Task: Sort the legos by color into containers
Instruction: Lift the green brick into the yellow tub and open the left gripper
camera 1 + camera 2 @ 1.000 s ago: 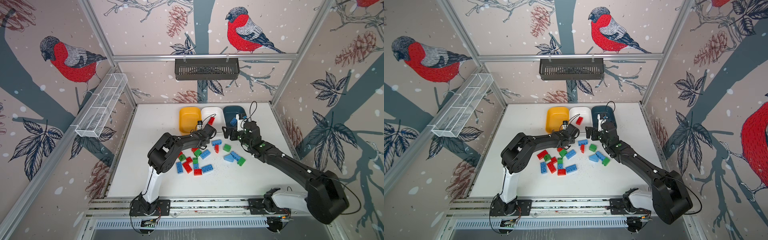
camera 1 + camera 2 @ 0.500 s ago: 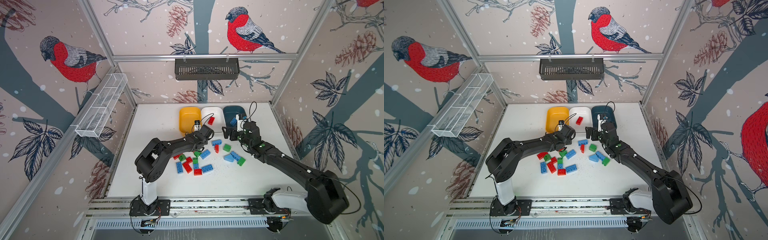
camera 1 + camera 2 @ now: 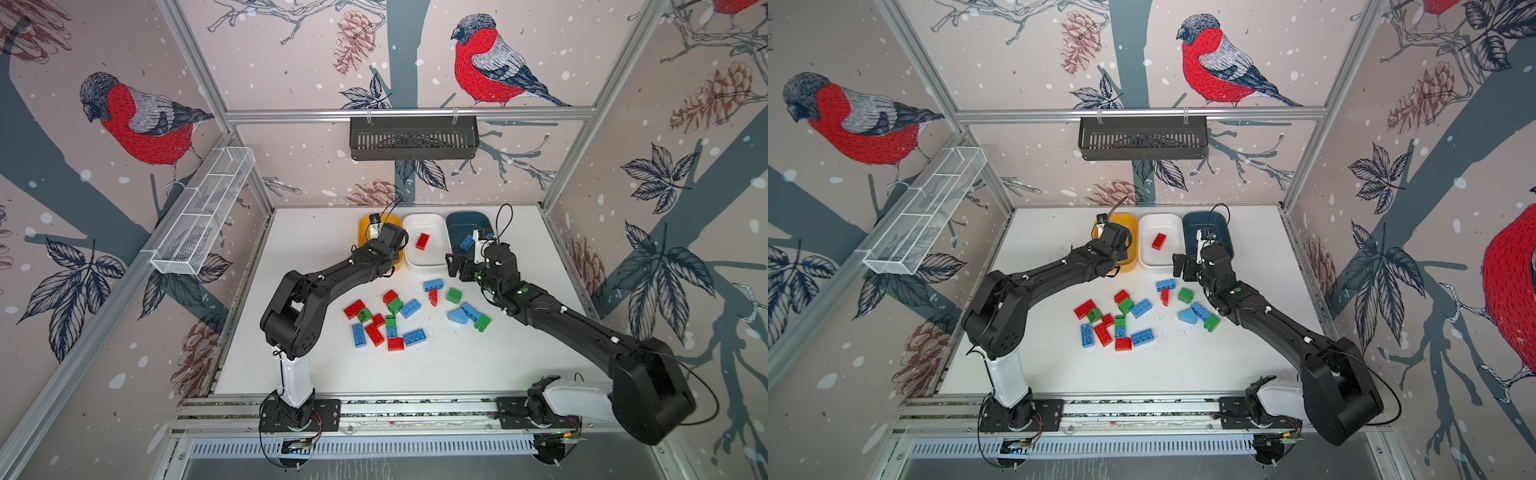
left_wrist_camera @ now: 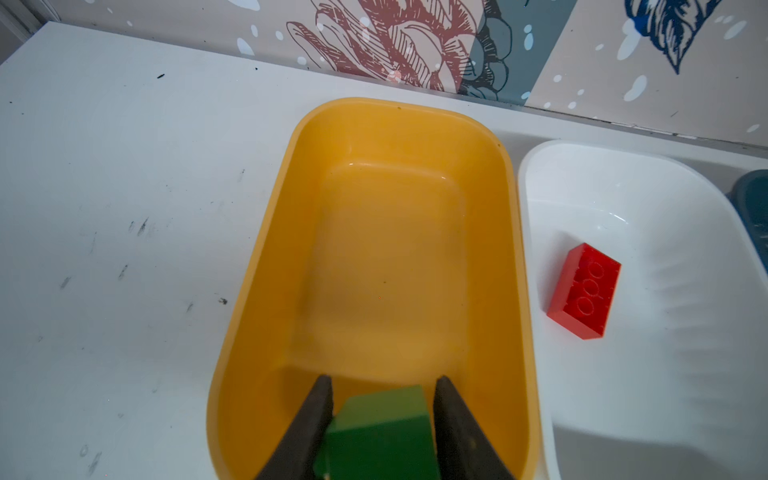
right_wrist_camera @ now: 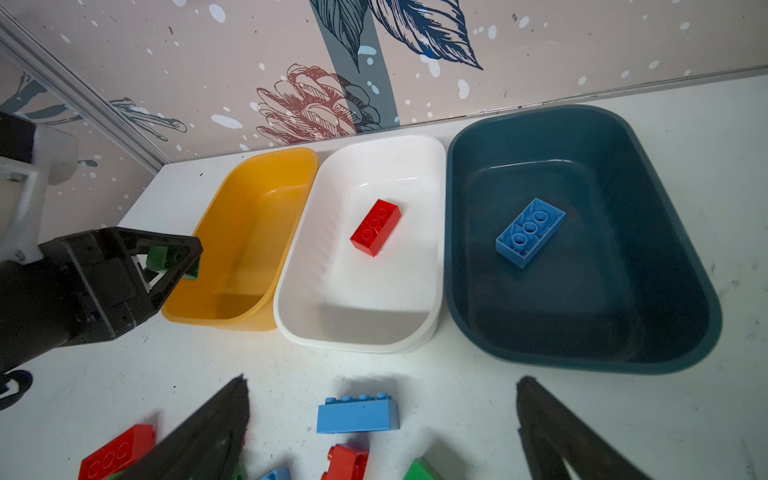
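We have the left pincer [image 4: 382, 386] closed down on a green brick [image 4: 382, 432], gripped by its flat sides between the two fingers. It hangs over the near end of the yellow tub [image 4: 266, 257], whose bare floor stretches out ahead of the tips. To make the drop well, we judge it best to carry the brick a little further ahead, toward the tub's middle. Then we lower it below the rim and only then part the fingers. Released high or close to the wall, it may bounce out onto the counter [image 4: 124, 208] or into the white tub [image 4: 685, 374] right beside.

The right pincer [image 5: 382, 379] stands spread wide with nothing in it, well above the counter. A light-blue oblong brick [image 5: 357, 415] lies further down, seen between its fingers.

We count three tubs:
- The yellow tub holds nothing yet.
- The white tub holds one red brick [image 4: 584, 291].
- The teal tub [image 5: 673, 291], ahead of the right pincer, holds one blue brick [image 5: 530, 231].

One green brick is in the grip. The loose bricks [image 3: 390, 320] lie on the counter behind the left pincer. As near as we can tell where they overlap, they come to six red, five green and seven blue — eighteen left to sort.
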### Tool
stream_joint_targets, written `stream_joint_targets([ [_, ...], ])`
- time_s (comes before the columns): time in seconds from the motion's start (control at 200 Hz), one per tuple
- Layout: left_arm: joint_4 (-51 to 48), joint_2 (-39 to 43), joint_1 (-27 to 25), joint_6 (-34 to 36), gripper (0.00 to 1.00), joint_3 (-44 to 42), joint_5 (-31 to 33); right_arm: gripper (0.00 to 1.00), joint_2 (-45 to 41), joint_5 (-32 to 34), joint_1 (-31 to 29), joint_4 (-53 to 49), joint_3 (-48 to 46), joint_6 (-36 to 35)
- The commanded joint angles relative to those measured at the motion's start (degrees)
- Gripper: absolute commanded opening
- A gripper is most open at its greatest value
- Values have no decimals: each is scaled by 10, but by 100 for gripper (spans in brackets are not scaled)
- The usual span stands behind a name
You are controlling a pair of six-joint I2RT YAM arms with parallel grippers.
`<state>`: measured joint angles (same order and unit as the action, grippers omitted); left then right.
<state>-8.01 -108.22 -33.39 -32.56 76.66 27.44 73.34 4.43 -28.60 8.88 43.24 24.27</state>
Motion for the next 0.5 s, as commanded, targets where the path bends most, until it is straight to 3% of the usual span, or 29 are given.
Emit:
stream_joint_targets([
  [0.0,8,-24,14,14,34,23,-28,99,3,25,-1,-18,8,11],
  [0.285,-31,-82,48,-21,37,86,-88,99,9,46,-1,-41,10,24],
  [0.495,-59,-87,49,-22,61,107,-82,99,19,43,-1,-65,19,25],
])
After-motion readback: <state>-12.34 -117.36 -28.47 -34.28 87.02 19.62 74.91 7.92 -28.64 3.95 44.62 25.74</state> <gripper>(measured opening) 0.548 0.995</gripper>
